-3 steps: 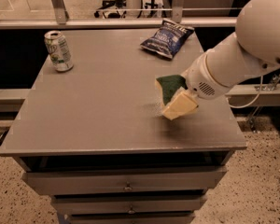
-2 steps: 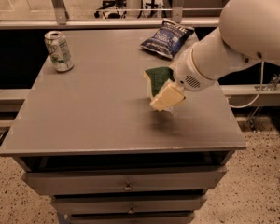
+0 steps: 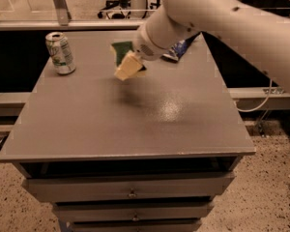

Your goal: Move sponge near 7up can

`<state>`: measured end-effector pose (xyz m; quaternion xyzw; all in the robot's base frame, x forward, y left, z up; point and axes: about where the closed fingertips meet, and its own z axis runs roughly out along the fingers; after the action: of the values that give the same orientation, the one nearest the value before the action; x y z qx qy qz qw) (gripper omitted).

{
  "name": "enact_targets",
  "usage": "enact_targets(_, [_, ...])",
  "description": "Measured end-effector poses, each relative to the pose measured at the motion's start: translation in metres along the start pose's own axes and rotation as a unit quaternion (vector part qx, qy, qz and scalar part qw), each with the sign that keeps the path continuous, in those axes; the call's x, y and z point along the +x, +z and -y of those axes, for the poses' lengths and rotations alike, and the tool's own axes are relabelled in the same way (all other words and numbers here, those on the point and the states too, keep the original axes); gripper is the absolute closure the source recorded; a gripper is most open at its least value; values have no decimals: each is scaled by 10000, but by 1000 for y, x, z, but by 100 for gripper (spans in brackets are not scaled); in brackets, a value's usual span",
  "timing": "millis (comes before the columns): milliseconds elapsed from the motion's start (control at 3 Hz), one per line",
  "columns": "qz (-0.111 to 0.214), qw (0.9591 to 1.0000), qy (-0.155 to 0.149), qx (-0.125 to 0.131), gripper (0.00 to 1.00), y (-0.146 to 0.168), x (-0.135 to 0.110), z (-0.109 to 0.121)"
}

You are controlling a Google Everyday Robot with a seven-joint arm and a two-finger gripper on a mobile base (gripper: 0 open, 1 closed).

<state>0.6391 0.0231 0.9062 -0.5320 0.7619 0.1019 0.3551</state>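
Holding sponge (image 3: 124, 64) clamped in my gripper (image 3: 137, 62), lifted above table (image 3: 135, 129), rear middle. Can (image 3: 61, 53) upright at rear left, apart from sponge. Pickup done; left, I judge: close gap, set down beside can.

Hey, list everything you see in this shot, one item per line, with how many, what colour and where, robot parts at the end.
sponge: one, dark green top and pale yellow base, held tilted above the table, right of the can
7up can: one, white and green, upright at the table's back left corner
chip bag: one, blue, back of the table, mostly hidden by the arm
table: one, grey, centre of view
drawers: stacked, grey, under the tabletop
cable: one, pale, right of the table
arm: one, white, reaching in from upper right
pincer: one, at the arm's tip, shut on the sponge
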Motion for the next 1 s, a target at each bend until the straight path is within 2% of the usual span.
enact_targets(333, [154, 9998, -59, -102, 100, 37, -46, 10])
enact_targets(667, [126, 9996, 28, -246, 100, 90, -71, 14])
enact_targets(1000, [95, 9993, 144, -333, 100, 121, -80, 13])
